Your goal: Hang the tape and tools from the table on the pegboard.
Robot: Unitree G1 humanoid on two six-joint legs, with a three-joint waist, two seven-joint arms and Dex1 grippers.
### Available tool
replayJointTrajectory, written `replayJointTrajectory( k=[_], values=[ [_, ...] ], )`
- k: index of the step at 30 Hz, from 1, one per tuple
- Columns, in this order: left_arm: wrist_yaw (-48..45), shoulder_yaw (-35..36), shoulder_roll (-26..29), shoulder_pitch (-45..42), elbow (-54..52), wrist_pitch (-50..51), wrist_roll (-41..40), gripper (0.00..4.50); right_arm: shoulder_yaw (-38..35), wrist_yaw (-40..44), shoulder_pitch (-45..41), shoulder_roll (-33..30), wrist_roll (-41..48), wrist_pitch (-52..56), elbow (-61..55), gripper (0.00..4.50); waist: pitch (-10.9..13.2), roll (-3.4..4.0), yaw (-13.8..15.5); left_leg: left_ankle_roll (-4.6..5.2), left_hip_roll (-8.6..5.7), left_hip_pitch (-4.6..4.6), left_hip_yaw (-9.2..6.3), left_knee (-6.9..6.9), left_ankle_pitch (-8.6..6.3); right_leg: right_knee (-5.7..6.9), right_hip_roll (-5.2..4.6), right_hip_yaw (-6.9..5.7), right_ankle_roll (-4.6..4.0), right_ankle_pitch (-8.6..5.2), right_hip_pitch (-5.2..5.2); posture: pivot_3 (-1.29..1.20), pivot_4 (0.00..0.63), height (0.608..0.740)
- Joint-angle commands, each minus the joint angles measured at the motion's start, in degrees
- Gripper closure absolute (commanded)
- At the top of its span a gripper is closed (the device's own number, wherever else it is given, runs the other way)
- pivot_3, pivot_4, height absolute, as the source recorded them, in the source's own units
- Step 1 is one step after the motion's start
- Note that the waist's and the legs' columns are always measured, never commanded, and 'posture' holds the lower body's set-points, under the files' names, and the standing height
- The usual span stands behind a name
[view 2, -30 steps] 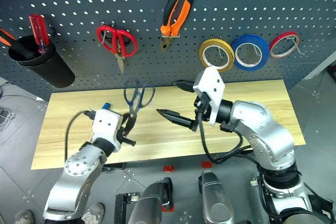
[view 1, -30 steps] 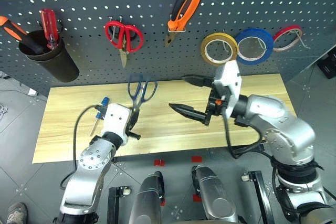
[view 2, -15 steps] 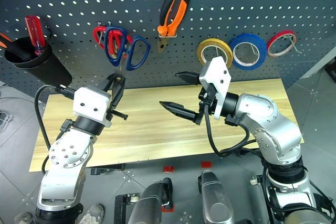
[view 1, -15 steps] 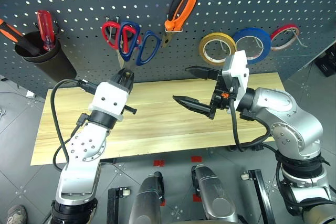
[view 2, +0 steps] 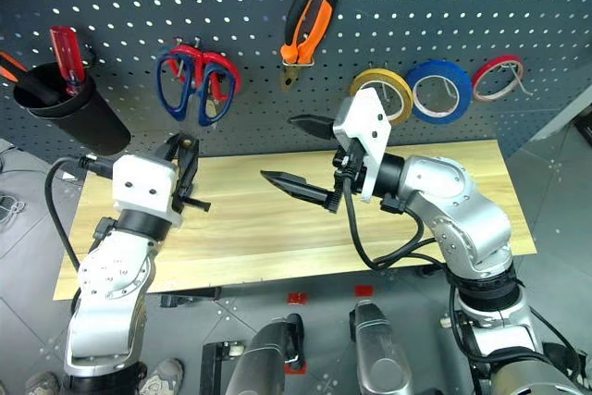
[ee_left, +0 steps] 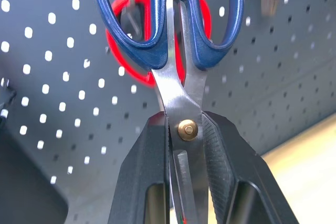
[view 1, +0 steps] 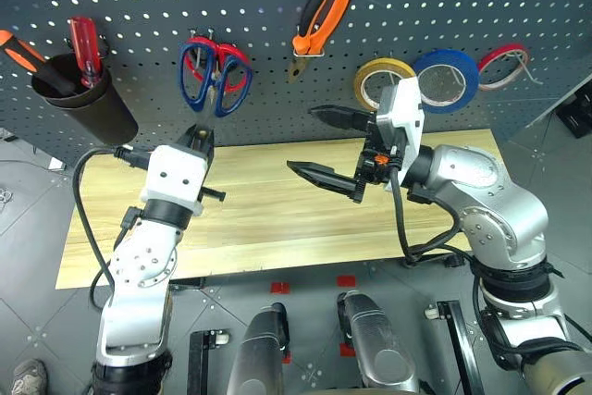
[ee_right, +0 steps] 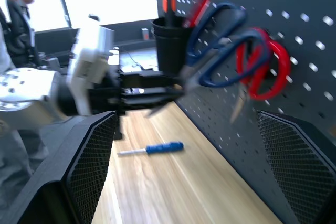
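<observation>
Against the dark pegboard (view 1: pixel 139 6), upper left, the left pincer (view 1: pixel 197 136) pinches the blue scissors (view 1: pixel 205 76) at the pivot over the red scissors (view 1: pixel 236 67) and should seat a loop before releasing; the right pincer (view 1: pixel 324 145), mid-frame, stays spread.

Even bright light, blurred wrist views

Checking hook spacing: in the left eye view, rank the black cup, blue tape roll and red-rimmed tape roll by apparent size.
1. Black cup, clearly largest.
2. Blue tape roll.
3. Red-rimmed tape roll, smallest; it hangs tilted, so it may look smaller than it is.
</observation>
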Motion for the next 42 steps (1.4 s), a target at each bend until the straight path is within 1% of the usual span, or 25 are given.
replayJointTrajectory(
  k=[1,6,9,11,14,18,19,21,23,27,29,32,36,39,42],
  values=[
    [-1.1,-0.2,0.3,-0.7,2.9,-3.0,-0.9,3.91,-0.2,0.7,-0.9,0.3,0.4,-1.7,-0.8,0.00,0.0,-0.05,-0.2,0.00,0.00,0.00,0.01,0.00,0.00,0.00,0.00,0.01,0.00,0.00,0.00,-0.32,0.327,0.740],
    [0.0,0.5,-0.6,-1.6,5.7,-4.4,-0.7,3.91,-0.1,0.9,-1.1,0.1,0.0,-2.2,-0.4,0.00,0.0,-0.05,-0.4,0.00,0.03,0.00,0.00,0.00,0.00,0.07,0.01,-0.01,0.00,0.00,-0.05,-0.33,0.330,0.740],
    [0.9,1.0,-1.9,-1.3,5.9,-2.5,-1.2,3.91,0.2,0.8,-1.1,0.4,-0.7,-2.9,0.3,0.00,0.0,-0.06,-0.4,0.00,0.02,0.00,0.02,0.00,0.00,0.06,0.00,0.01,0.00,0.00,-0.05,-0.32,0.329,0.740],
    [0.7,0.9,-2.5,-1.2,5.7,-1.1,-1.9,3.18,0.5,0.6,-1.2,0.7,-1.0,-3.2,0.7,0.00,0.0,-0.06,-0.4,0.00,0.02,0.00,0.02,0.00,0.00,0.07,0.00,0.01,0.00,0.00,-0.05,-0.32,0.329,0.740],
    [0.3,1.1,-3.2,-0.3,4.4,1.3,-2.8,2.34,1.8,-0.2,-1.0,1.4,-2.3,-3.5,1.2,0.00,0.0,-0.06,-0.3,0.00,0.02,0.01,0.02,0.00,0.00,0.09,0.00,0.00,0.00,0.00,-0.05,-0.32,0.329,0.740],
    [-0.1,2.4,-3.3,3.6,3.6,8.6,-4.5,1.09,6.7,-2.6,0.7,1.0,-7.8,-2.6,2.3,0.00,-0.1,-0.06,-0.6,-0.01,0.02,0.04,0.04,0.00,0.00,0.11,0.00,0.02,0.00,0.00,-0.06,-0.31,0.336,0.740],
    [-1.9,4.3,-3.0,4.6,5.3,12.1,-7.6,0.84,8.8,-4.7,0.7,0.8,-10.9,-1.5,3.0,0.00,0.0,-0.06,-0.5,-0.01,0.03,0.04,0.03,0.00,0.00,0.12,0.00,0.01,0.00,0.00,-0.06,-0.31,0.340,0.740],
    [-3.0,9.0,-0.8,4.7,10.5,15.9,-10.3,0.84,12.0,-9.5,-0.5,1.2,-15.3,4.1,4.6,0.00,0.0,-0.06,-0.5,-0.01,0.03,0.04,0.03,-0.01,0.00,0.13,0.00,0.02,0.00,0.00,-0.09,-0.30,0.354,0.740],
    [-4.0,11.2,1.5,3.9,14.2,19.2,-11.8,0.84,12.7,-12.0,-1.5,2.7,-16.3,8.8,4.9,0.00,0.0,-0.06,-0.5,-0.02,0.06,0.07,0.02,0.00,0.01,0.17,0.02,0.01,0.00,0.00,-0.12,-0.30,0.360,0.740],
    [-7.5,14.3,7.6,-0.8,23.5,23.2,-14.7,0.84,11.3,-14.0,-4.3,9.5,-11.4,20.1,2.4,0.00,0.0,-0.05,-0.3,-0.02,0.06,0.05,0.00,-0.01,0.01,0.20,0.03,0.01,-0.01,0.00,-0.17,-0.30,0.377,0.740],
    [-8.9,13.6,9.6,-2.6,26.2,23.7,-15.0,0.84,11.5,-14.3,-5.2,11.0,-11.0,22.4,1.7,0.00,0.0,-0.05,-0.1,-0.02,0.05,0.05,-0.03,-0.01,0.01,0.19,0.02,0.00,-0.01,0.00,-0.16,-0.29,0.387,0.740],
    [-11.0,12.0,12.8,-7.5,34.8,22.7,-14.4,0.84,13.5,-14.9,-6.6,13.2,-10.9,23.8,1.3,0.00,0.0,-0.06,0.2,-0.02,-0.02,0.05,-0.06,-0.01,0.00,0.16,-0.05,-0.02,-0.01,0.00,-0.13,-0.29,0.390,0.740],
    [-13.4,10.2,13.3,-11.4,42.7,22.5,-14.9,0.84,13.9,-15.3,-7.6,14.4,-11.1,24.4,1.3,0.00,0.0,-0.05,0.0,-0.01,-0.06,0.05,-0.04,-0.01,0.00,0.14,-0.10,-0.02,-0.01,0.00,-0.16,-0.30,0.395,0.740],
    [-15.2,9.4,13.2,-16.1,52.6,20.9,-15.1,0.84,13.9,-15.8,-9.3,15.4,-11.3,24.6,1.9,0.00,0.1,-0.09,-0.2,-0.02,-0.04,0.05,-0.03,-0.04,0.01,0.16,-0.10,-0.05,-0.01,0.00,-0.22,-0.31,0.399,0.740],
    [-15.8,7.9,13.7,-18.9,59.6,19.3,-14.2,0.84,13.8,-16.0,-10.2,15.8,-11.3,24.9,2.2,0.00,0.1,-0.09,-0.4,-0.02,-0.02,0.05,-0.03,-0.05,0.01,0.19,-0.09,-0.08,-0.01,0.00,-0.24,-0.33,0.400,0.740]
  ],
)
